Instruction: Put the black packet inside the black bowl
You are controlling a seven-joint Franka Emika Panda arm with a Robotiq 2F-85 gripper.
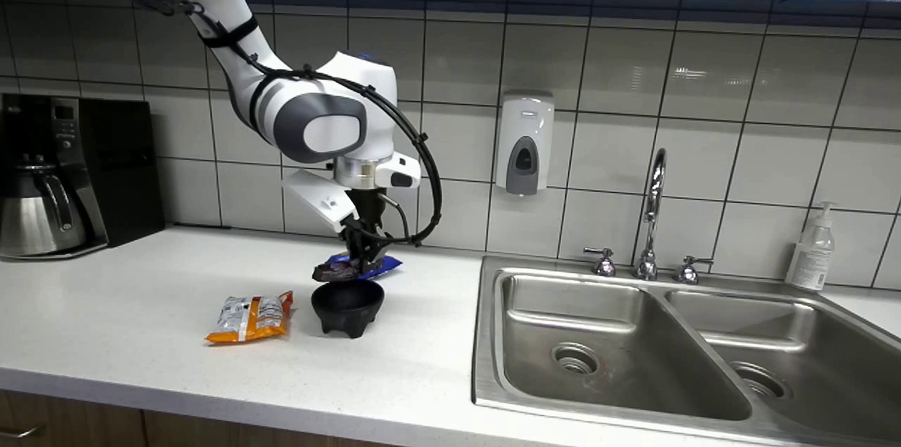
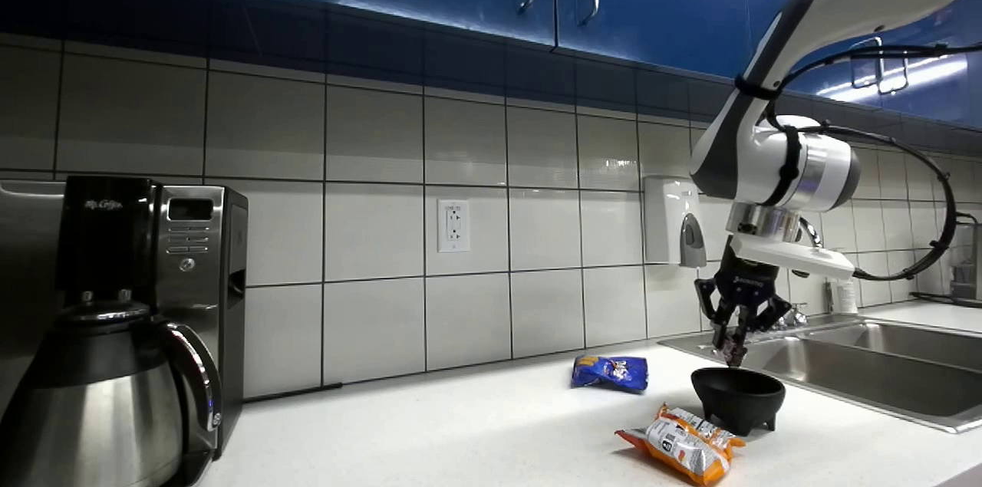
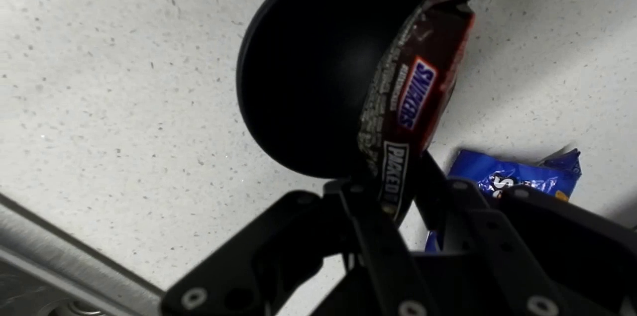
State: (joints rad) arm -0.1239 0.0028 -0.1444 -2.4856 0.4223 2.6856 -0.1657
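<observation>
The black packet is a dark brown Snickers wrapper point(image 3: 413, 92). My gripper point(image 3: 393, 179) is shut on one end of it, with the rest sticking out beyond the fingertips. In the wrist view the packet overlaps the right side of the round black bowl point(image 3: 308, 72), whose visible inside is dark. In both exterior views the packet point(image 1: 334, 272) point(image 2: 735, 356) is held just above the bowl point(image 1: 347, 310) point(image 2: 740, 401), near its back rim. The gripper point(image 1: 362, 264) point(image 2: 733, 340) points down. The bowl stands upright on short legs on the counter.
A blue packet point(image 2: 611, 373) lies on the counter behind the bowl, close to the gripper in the wrist view point(image 3: 512, 174). An orange packet point(image 1: 252, 319) lies beside the bowl. A double sink point(image 1: 487, 341) with a faucet point(image 1: 654, 200) and a coffee maker point(image 1: 116, 165) flank the work area.
</observation>
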